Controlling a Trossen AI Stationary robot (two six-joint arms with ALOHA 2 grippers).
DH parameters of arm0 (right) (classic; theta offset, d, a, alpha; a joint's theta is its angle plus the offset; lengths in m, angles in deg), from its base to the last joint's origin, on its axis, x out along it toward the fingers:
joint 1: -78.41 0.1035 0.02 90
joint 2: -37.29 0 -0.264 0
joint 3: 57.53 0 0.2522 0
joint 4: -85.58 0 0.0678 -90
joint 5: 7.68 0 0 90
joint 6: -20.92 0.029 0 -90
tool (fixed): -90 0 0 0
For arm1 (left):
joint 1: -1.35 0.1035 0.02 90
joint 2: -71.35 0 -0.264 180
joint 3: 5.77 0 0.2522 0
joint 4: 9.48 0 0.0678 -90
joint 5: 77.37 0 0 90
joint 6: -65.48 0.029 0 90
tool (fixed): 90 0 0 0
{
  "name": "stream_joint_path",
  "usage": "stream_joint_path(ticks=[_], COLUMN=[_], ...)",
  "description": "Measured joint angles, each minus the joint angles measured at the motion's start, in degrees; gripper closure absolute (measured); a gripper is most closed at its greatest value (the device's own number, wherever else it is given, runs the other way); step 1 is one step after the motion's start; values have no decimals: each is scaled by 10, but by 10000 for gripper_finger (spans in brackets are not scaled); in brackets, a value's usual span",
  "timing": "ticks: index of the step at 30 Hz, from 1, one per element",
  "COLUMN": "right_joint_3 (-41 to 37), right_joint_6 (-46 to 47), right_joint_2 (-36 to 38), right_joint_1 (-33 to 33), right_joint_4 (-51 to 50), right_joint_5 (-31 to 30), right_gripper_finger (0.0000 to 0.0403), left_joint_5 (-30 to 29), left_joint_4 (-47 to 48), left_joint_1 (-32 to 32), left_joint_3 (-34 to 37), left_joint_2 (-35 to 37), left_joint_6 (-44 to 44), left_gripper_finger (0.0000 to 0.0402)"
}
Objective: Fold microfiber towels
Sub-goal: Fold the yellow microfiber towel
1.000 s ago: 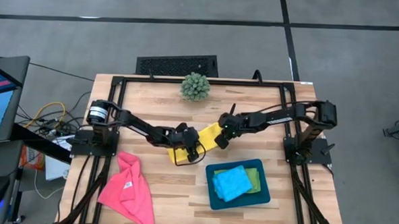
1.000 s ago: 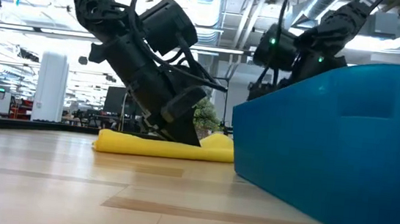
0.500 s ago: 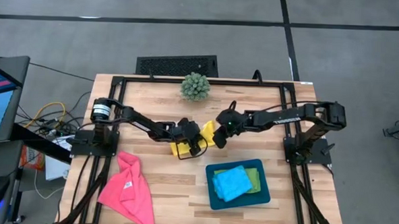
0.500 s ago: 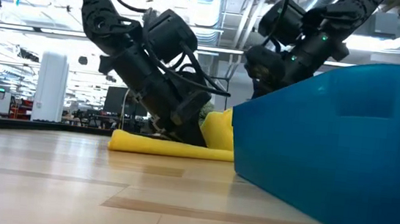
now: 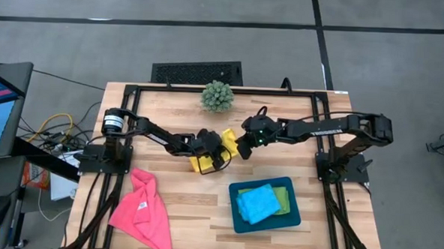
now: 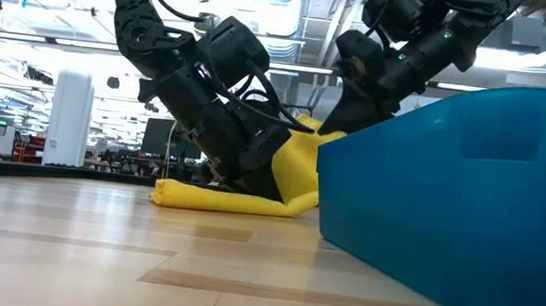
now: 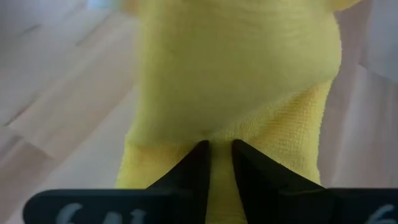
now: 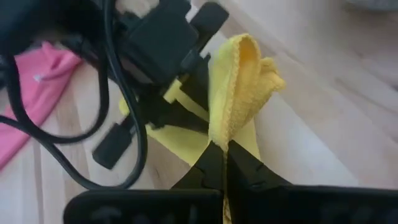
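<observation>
Left pincer [image 5: 214, 159]: you have it low at the middle of the surface [image 5: 173, 212], its fingers [image 7: 194, 163] pinched together on the yellow towel [image 5: 219, 145] where the cloth lies flat.
Right pincer [image 5: 240, 145]: your other arm reaches in from the right and is clamped on the towel's raised edge, holding that part up off the wood.
Yellow towel: partly flat on the surface, partly lifted into a fold between your two pincers, just in front of the spiky plant [image 5: 217, 96].
Pink towel [image 5: 143, 210]: crumpled at the near left corner, well apart from both arms.
Blue towel [image 5: 257, 203]: folded in the teal tray [image 5: 234, 215] at the near right.
Green towel [image 5: 282, 198]: in the same tray, under and beside the blue one.
</observation>
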State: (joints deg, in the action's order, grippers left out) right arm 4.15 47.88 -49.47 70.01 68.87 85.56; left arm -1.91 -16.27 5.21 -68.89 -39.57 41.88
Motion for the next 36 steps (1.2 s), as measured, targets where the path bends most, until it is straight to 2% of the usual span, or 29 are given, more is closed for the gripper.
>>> stream_joint_path(ticks=[6, 16, 19, 24, 28, 32, 36], right_joint_3=[0, 0, 0, 0, 0, 0, 0], right_joint_6=[3, 14, 12, 1, 0, -1, -4], right_joint_2=[7, -7, -5, -5, -7, -7, -7], right_joint_1=[-4, -4, -8, -16, -18, -18, -18], right_joint_4=[4, 34, 33, 30, 29, 30, 37], right_joint_5=[-1, -1, -1, -1, -1, -1, -1], right_gripper_finger=[379, 379, 377, 380, 380, 376, 378], left_joint_5=[-27, -27, -19, -8, -12, -38, -70], left_joint_4=[-24, -33, 20, 168, 274, 299, 300], left_joint_1=[1, 1, 1, -4, -34, -78, -98], left_joint_3=[0, -1, -1, -1, -2, 9, 21], left_joint_2=[0, 2, 27, 109, 162, 166, 127], left_joint_6=[-27, -20, -23, -47, -68, -87, -107], left_gripper_finger=[336, 336, 336, 336, 336, 336, 336])
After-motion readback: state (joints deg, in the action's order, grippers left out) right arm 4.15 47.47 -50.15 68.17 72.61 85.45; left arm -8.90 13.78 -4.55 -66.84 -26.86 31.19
